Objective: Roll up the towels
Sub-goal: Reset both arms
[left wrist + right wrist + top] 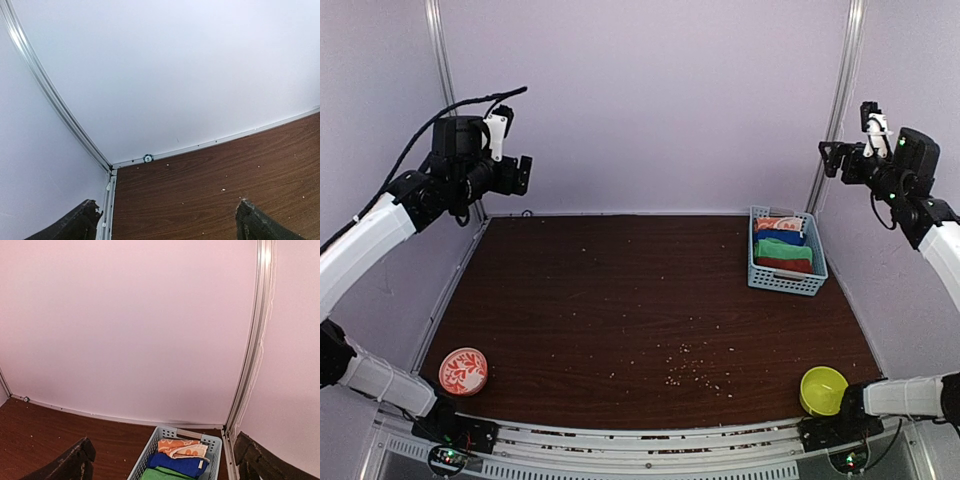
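The towels lie folded in a grey-blue basket [786, 285] at the back right of the table. A bright green towel [781, 249] sits beside a rust-red one [786, 265], with a blue cloth [778, 236] and an orange patterned cloth [779, 224] behind them. My right gripper [831, 158] hangs open high above the basket, holding nothing. In the right wrist view its gripper [165, 460] frames the basket [149, 452], where the green towel [159, 474] peeks in at the bottom edge. My left gripper [523, 175] is raised at the back left, open and empty; in its wrist view the gripper [167, 222] frames bare table.
A red patterned bowl [463, 371] stands at the front left and a yellow-green bowl [823, 390] at the front right. Crumbs [690, 372] are scattered over the dark wooden table [620, 300]. White walls close in the back and sides.
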You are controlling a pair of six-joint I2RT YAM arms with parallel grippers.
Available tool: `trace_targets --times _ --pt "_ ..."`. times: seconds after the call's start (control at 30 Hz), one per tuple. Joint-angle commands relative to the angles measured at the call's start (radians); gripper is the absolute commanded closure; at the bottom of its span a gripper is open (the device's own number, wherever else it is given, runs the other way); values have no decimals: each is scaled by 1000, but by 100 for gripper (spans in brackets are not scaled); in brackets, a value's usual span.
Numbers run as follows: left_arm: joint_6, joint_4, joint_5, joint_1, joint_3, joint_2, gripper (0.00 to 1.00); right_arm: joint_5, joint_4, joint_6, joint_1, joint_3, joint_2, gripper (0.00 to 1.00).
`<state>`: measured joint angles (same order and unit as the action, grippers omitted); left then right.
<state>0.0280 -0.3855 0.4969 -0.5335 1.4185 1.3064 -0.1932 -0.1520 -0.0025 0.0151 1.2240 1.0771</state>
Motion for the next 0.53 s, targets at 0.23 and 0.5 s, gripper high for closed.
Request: trace_targets --times 0.23,0.5 --pt "-25 93 43 6 -47 7 2 -10 7 22 -4 -51 27 0" --pt "-15 91 25 6 -62 12 2 -104 1 22 -4 -38 61 0"
